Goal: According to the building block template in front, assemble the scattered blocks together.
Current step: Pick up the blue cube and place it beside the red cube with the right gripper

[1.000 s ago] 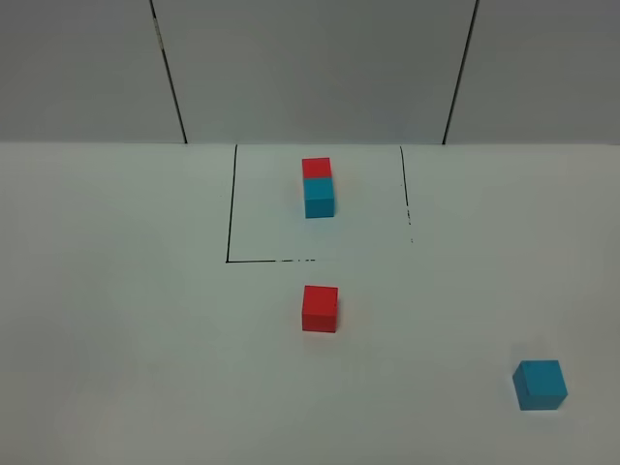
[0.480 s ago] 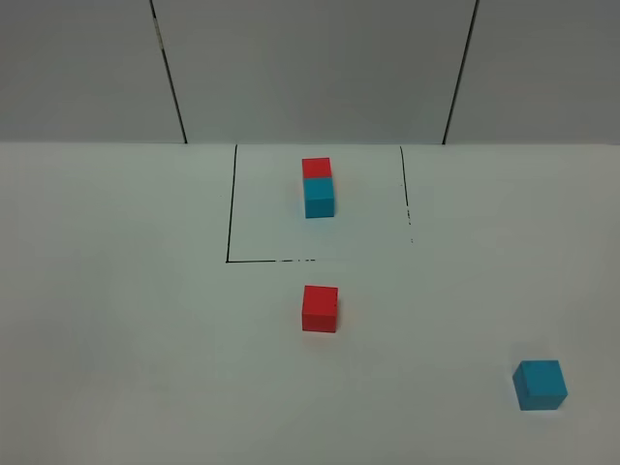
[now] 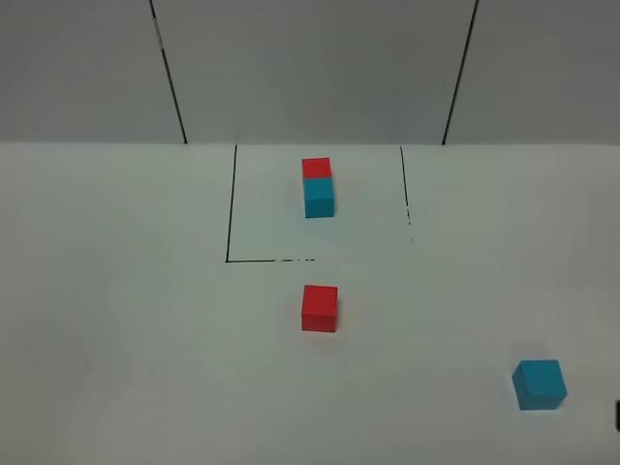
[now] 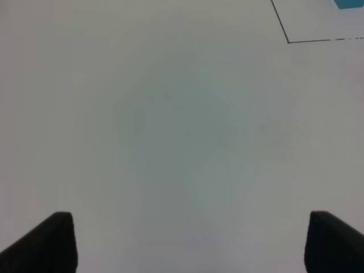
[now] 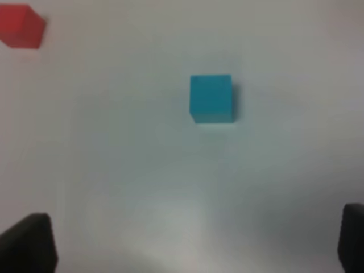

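The template (image 3: 318, 188) sits in the outlined square (image 3: 231, 218) as reference; red cube (image 3: 320, 308) just before it, teal cube (image 5: 210, 98) well apart on the table (image 3: 136, 339) — right claw (image 5: 187, 242), released, faces it for pickup; left claw (image 4: 190, 242) released, empty.

We get the high view from above the near side, facing the back wall (image 3: 310, 68), with part of the table (image 3: 116, 339) in frame. Left wrist looks down close on tabletop and shares only the black outline corner (image 4: 288, 41) and a bit of the template's teal with the high view. Right wrist is blurry and looks down close on the teal cube (image 5: 211, 98), with the red cube (image 5: 21, 25) at its frame edge. Both cubes show in the high view too.
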You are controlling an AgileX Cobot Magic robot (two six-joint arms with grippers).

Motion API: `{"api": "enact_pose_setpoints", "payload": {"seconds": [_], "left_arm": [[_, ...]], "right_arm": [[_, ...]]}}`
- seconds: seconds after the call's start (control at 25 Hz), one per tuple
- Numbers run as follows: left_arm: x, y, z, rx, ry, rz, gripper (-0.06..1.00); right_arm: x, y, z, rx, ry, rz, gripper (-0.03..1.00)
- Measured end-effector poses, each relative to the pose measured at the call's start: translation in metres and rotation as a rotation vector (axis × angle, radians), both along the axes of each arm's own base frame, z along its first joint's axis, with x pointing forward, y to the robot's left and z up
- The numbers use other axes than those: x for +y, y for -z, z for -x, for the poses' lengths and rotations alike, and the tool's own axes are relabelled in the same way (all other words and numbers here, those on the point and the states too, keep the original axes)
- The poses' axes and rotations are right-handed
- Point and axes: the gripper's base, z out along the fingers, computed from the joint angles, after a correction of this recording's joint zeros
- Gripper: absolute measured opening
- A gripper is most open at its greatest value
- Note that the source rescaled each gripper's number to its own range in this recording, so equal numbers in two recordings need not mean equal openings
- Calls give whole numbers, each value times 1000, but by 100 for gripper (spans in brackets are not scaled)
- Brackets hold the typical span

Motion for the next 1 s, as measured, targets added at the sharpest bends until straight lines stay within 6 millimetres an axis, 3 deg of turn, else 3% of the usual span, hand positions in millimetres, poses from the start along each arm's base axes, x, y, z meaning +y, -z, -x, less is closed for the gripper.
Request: {"api": "enact_pose_setpoints", "payload": {"seconds": [0.2, 0.36, 0.56, 1.0], "left_arm": [[0, 0, 0, 0, 0, 0, 89], [0, 0, 0, 0, 0, 0, 89], [0, 0, 0, 0, 0, 0, 89], [0, 0, 0, 0, 0, 0, 89]], "right_arm": [[9, 38, -95, 351, -69, -16, 100], [12, 76, -141, 462, -76, -20, 100], [11, 100, -165, 457, -51, -10, 100], [28, 138, -184, 454, -81, 33, 100]]}}
